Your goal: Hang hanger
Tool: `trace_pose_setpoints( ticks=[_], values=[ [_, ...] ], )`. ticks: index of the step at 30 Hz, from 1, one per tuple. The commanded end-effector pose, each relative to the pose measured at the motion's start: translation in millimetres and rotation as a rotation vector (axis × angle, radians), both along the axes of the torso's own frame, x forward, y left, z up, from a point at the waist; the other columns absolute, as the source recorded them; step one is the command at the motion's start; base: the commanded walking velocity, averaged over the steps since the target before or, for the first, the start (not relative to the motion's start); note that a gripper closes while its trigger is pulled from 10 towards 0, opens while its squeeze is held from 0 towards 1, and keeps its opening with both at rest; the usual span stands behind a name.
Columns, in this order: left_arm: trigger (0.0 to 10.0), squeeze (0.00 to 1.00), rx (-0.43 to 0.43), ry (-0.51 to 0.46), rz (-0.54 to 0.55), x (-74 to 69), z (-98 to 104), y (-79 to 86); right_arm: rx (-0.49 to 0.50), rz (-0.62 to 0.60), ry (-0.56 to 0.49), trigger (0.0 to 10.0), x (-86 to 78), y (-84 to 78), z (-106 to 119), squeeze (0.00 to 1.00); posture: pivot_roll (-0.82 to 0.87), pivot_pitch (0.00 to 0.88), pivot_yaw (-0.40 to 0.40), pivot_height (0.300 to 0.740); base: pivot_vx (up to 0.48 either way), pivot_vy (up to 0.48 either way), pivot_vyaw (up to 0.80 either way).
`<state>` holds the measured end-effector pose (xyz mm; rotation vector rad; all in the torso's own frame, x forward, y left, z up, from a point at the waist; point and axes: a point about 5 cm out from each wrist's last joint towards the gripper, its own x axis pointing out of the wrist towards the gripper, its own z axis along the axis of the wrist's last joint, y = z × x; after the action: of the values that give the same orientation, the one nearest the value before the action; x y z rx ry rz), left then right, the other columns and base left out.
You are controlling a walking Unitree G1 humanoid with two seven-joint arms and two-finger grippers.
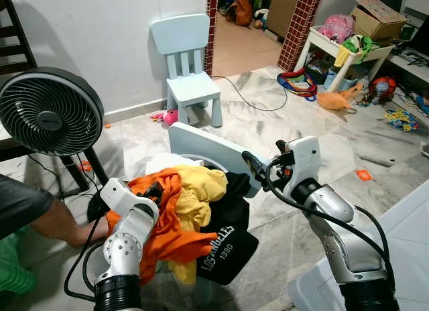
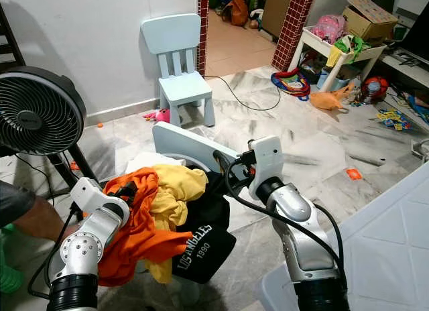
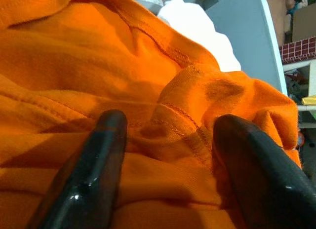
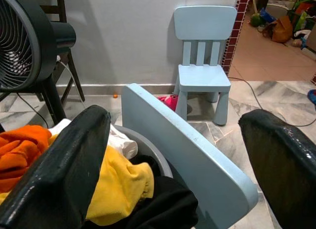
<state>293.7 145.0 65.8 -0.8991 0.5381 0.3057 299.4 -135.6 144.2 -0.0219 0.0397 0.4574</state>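
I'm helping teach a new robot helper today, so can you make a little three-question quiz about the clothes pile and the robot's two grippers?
1. True or false: the left gripper has its two black fingers pressed open into the crumpled orange cloth garment.
2. Which garment shows white printed letters? A) the yellow cloth garment B) the black cloth garment C) the orange one
3. Fill in: the right gripper hovers open near the tilted pale blue ____ beside the clothes pile.

Key
1. True: both fingers rest on orange folds, apart.
2. B: the black garment's print reads LOS ANGELES 1990.
3. Board: a flat pale blue panel leaning behind the pile.
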Motion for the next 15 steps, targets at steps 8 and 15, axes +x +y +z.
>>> trace_pose_setpoints(
  ticks=[8,15],
  values=[
    [0.0,0.0,-0.049,0.018,-0.053,-4.3,-5.6,-25.2,-0.012,0.0,-0.01,10.0,-0.2,-0.2,3.2,0.0,-0.12,0.087,-0.068,0.74,0.0,0.0,0.0],
    [0.0,0.0,0.006,0.012,-0.063,-5.3,-4.4,-19.8,-0.009,0.001,-0.011,10.0,-0.2,0.6,3.2,0.0,-0.11,0.087,-0.068,0.74,0.0,0.0,0.0]
  ],
)
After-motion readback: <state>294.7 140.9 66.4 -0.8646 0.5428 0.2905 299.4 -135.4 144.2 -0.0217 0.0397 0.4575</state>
